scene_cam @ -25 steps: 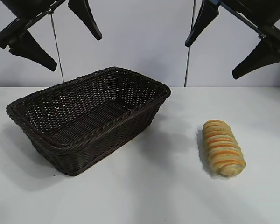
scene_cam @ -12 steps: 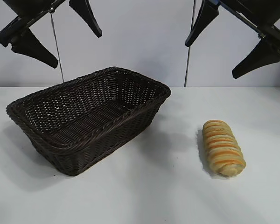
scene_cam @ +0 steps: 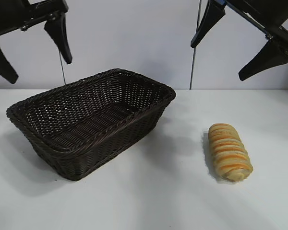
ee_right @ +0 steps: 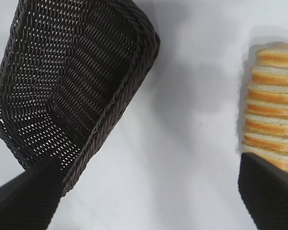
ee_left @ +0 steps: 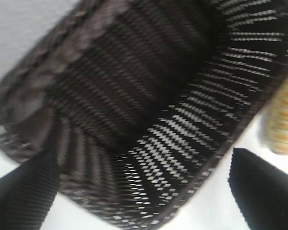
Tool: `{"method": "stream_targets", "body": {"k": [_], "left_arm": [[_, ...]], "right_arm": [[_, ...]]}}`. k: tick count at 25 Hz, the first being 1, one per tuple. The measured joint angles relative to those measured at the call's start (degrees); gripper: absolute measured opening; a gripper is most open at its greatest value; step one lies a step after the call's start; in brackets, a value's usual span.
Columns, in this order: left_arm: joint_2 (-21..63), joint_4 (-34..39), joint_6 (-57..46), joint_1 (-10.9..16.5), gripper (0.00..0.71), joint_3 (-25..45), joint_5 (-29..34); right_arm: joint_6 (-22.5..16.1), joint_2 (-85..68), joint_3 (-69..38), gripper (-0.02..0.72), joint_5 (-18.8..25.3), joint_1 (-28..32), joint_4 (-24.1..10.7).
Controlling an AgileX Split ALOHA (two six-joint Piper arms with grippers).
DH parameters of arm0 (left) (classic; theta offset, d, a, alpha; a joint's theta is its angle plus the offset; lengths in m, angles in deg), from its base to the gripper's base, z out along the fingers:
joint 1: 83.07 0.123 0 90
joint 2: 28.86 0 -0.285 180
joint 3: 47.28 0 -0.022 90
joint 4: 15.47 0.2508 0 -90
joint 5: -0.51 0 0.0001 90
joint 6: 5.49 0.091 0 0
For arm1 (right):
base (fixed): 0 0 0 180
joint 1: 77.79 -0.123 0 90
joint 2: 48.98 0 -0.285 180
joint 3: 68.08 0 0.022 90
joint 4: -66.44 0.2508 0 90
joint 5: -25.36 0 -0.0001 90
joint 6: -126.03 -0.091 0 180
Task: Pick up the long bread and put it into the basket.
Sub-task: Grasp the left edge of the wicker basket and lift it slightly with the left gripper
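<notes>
Wicker basket [scene_cam: 91, 127] sits empty while the long bread [scene_cam: 229, 151] lies on the white table [scene_cam: 149, 201], well apart. Our left gripper [scene_cam: 31, 50], jaws spread, has dropped and swung over the basket; our right gripper [scene_cam: 240, 43], also spread, hangs unmoved above the loaf, so pickup hasn't begun.

Left wrist view smeared by motion — basket [ee_left: 149, 120] weave streaked, bread [ee_left: 284, 120] a pale blur cut by the edge. Exterior view crops both arms; left gripper [scene_cam: 31, 50] loses one finger's upper part off-frame.
</notes>
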Motion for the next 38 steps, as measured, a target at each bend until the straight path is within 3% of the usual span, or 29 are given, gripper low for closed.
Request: {"method": "stream_targets", "body": {"k": [7, 18, 26, 28, 31, 33, 38], "left_arm": [[-0.5, -5.8, -0.8, 0.0, 0.69, 10.0, -13.6], [-7.2, -7.0, -1.9, 0.0, 0.674, 10.9, -20.5], [-8.7, -7.3, -2.1, 0.0, 0.503, 10.9, -21.6], [-9.6, -7.3, -2.1, 0.0, 0.412, 10.9, -21.3], [-9.8, -8.2, -2.6, 0.0, 0.185, 10.7, -21.3], [-9.8, -8.5, -2.5, 0.0, 0.104, 10.0, -21.7], [-10.1, -7.7, -0.4, 0.0, 0.099, 7.9, -17.9]], "right_arm": [[0.1, 0.0, 0.0, 0.694, 0.0, 0.0, 0.0], [0.4, 0.0, 0.0, 0.694, 0.1, 0.0, 0.2], [0.4, 0.0, 0.0, 0.694, 0.1, 0.0, 0.2], [0.4, 0.0, 0.0, 0.694, 0.1, 0.0, 0.2], [0.4, 0.0, 0.0, 0.694, 0.1, 0.0, 0.2], [0.4, 0.0, 0.0, 0.694, 0.2, 0.0, 0.2], [0.4, 0.0, 0.0, 0.694, 0.3, 0.0, 0.2]]}}
